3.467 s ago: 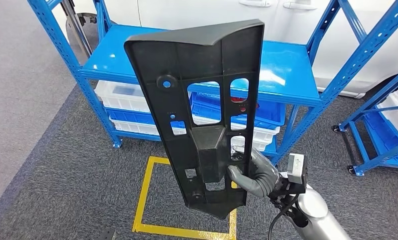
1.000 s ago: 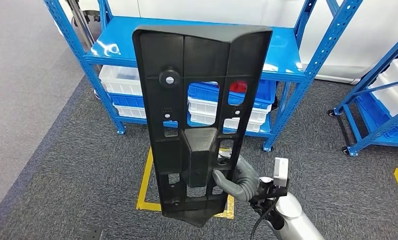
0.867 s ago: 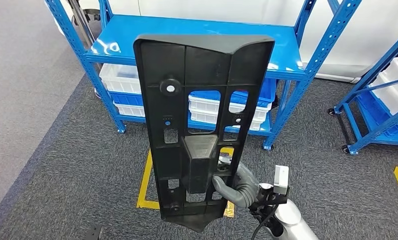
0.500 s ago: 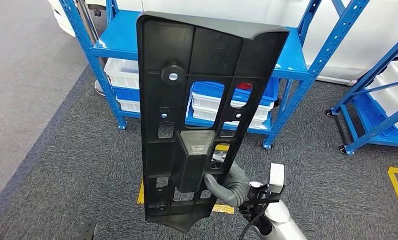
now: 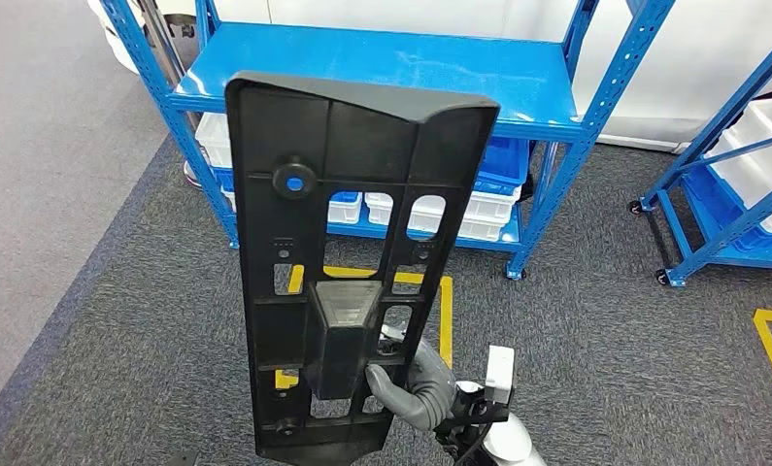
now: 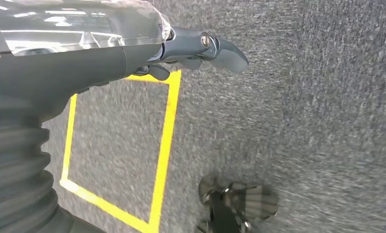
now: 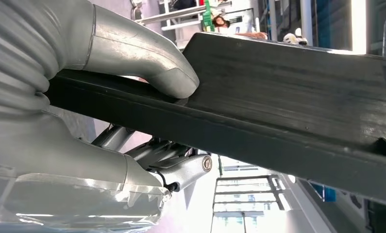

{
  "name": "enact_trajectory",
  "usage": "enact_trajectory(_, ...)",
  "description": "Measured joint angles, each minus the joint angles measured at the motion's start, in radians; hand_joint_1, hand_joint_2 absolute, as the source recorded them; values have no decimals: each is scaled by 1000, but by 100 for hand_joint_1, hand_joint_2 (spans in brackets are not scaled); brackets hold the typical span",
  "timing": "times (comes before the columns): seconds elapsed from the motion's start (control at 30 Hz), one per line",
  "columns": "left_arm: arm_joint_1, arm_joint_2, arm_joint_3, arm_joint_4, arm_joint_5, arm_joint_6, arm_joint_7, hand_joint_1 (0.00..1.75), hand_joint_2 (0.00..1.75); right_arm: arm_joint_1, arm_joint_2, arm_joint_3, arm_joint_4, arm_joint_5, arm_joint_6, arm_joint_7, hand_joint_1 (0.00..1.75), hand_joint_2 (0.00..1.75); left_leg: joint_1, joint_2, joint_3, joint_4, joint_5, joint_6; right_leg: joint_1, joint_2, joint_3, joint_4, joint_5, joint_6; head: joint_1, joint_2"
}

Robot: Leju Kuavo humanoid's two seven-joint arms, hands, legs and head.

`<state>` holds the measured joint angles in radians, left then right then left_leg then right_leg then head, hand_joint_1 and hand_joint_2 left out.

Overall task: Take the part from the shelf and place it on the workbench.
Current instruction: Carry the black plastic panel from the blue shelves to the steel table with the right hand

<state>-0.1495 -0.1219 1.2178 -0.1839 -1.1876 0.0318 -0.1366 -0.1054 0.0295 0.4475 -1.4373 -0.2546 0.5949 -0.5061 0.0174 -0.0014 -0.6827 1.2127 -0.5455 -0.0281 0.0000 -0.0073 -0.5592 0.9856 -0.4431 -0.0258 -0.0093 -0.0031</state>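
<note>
Black moulded plastic, the long part stands nearly upright in front of the head camera, its ribbed back and cut-out windows facing the lens. The right hand grips it low on its right edge, with the thick grey thumb pressed onto the panel's face and the darker fingers curled behind it. Behind the part stands a blue steel shelf with white and blue bins on its lower level, over grey carpet marked with a yellow tape square. The left hand hangs above the carpet, holding nothing, fingers loosely extended.
</note>
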Motion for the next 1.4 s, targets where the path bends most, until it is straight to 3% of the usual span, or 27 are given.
enact_trajectory(0.07,3,2,-6,0,-1,0,0,0,175,10,5,0,7,0,1,0,175,175,2,0,-21,84,-34,-6,0,-1,-13,7,5,2,0,0)
enact_trajectory(0.1,4,3,-8,0,-1,0,0,0,175,13,6,0,10,0,1,0,175,175,3,0,-5,70,-23,-9,-2,0,-19,12,7,3,0,0)
enact_trajectory(0.17,4,5,-11,0,-3,-1,-3,0,175,16,10,-1,14,1,3,-2,175,175,7,0,71,-53,25,-11,-4,1,-31,26,7,9,0,0)
enact_trajectory(0.23,1,6,-15,0,-8,-2,-7,0,175,17,15,-2,15,10,9,-9,175,175,6,-2,130,-160,53,-4,-2,3,-43,42,7,19,0,0)
enact_trajectory(0.37,-6,6,-30,0,-20,-4,-10,0,175,24,25,-7,15,34,23,-24,175,175,2,-4,129,-180,70,26,-2,6,-55,48,15,43,0,0)
enact_trajectory(0.43,-16,7,-35,-1,-21,-7,-14,0,175,26,29,-9,15,36,28,-26,175,175,4,-2,120,-183,81,40,-6,7,-75,92,-23,54,0,0)
enact_trajectory(0.53,-25,8,-37,-1,-15,-10,-22,0,175,26,32,-10,17,39,36,-27,175,175,2,0,100,-183,94,48,-9,7,-150,282,-131,64,0,0)
enact_trajectory(0.57,-26,8,-37,-1,-12,-11,-25,0,175,26,33,-10,19,41,39,-27,175,175,1,1,94,-183,98,48,-9,7,-164,327,-147,64,0,0)
enact_trajectory(0.6,-25,9,-37,-1,-9,-11,-28,0,175,24,34,-10,23,42,43,-27,175,175,0,1,90,-183,101,47,-8,7,-159,334,-144,62,0,0)
enact_trajectory(0.63,-25,9,-37,-1,-5,-11,-31,0,175,21,36,-10,26,44,46,-28,175,175,-1,1,87,-183,104,46,-7,7,-132,298,-123,57,0,0)
enact_trajectory(0.7,-24,8,-37,-1,2,-8,-33,0,175,9,42,-10,33,47,51,-29,175,175,-4,1,86,-183,109,44,-1,7,-43,150,-69,39,0,0)
enact_trajectory(0.77,-22,7,-36,-1,10,-4,-28,0,175,-6,47,-10,39,50,51,-30,175,175,-5,1,82,-184,116,37,6,6,12,48,-44,22,0,0)
enact_trajectory(0.83,-18,6,-34,-1,17,0,-20,0,175,-16,50,-10,46,50,51,-31,175,175,-3,3,80,-189,123,24,12,5,14,30,-40,14,0,0)
enact_trajectory(0.9,-12,5,-33,-1,21,3,-14,0,175,-20,53,-11,51,48,53,-31,175,175,-3,4,76,-187,120,14,6,3,18,9,-25,8,0,0)
enact_trajectory(0.97,-8,5,-33,-1,23,5,-10,0,175,-24,56,-11,55,43,57,-27,175,175,-4,3,50,-126,75,8,-1,0,21,-11,-9,3,0,0)
enact_trajectory(1.03,-5,4,-33,-1,24,5,-6,0,175,-26,59,-11,59,38,62,-22,175,175,-4,2,1,-2,5,2,1,1,14,-12,-5,0,0,0)
enact_trajectory(1.1,0,4,-32,-1,24,6,-4,0,175,-25,60,-11,63,34,65,-17,175,175,-2,2,-21,71,-19,-3,2,8,7,-6,-3,2,0,0)
enact_trajectory(1.13,3,4,-32,-1,25,6,-4,0,175,-25,60,-11,65,33,67,-14,175,175,-1,1,-4,51,-3,-4,1,15,4,-1,-3,4,0,0)
enact_trajectory(1.17,4,4,-31,-1,26,6,-4,0,175,-25,60,-11,65,33,68,-11,175,175,1,-2,30,-5,28,-5,0,22,1,5,-4,7,0,0)
enact_trajectory(1.23,7,4,-30,-1,27,7,-4,0,175,-26,61,-11,65,33,69,-7,175,175,6,-31,101,-133,69,-3,0,37,-10,24,-8,15,0,0)
enact_trajectory(1.27,8,4,-30,-1,27,7,-4,0,175,-26,61,-11,65,32,69,-6,175,175,7,-43,120,-170,75,0,1,44,-17,32,-9,20,0,0)
enact_trajectory(1.3,11,3,-30,-1,27,7,-4,0,175,-26,62,-11,65,32,69,-4,175,175,7,-51,126,-183,71,4,2,52,-24,37,-8,25,0,0)
enact_trajectory(1.4,14,1,-29,-1,27,7,-4,0,175,-23,62,-12,65,31,69,-2,175,175,6,-30,124,-187,77,22,0,62,-37,44,-8,42,0,0)
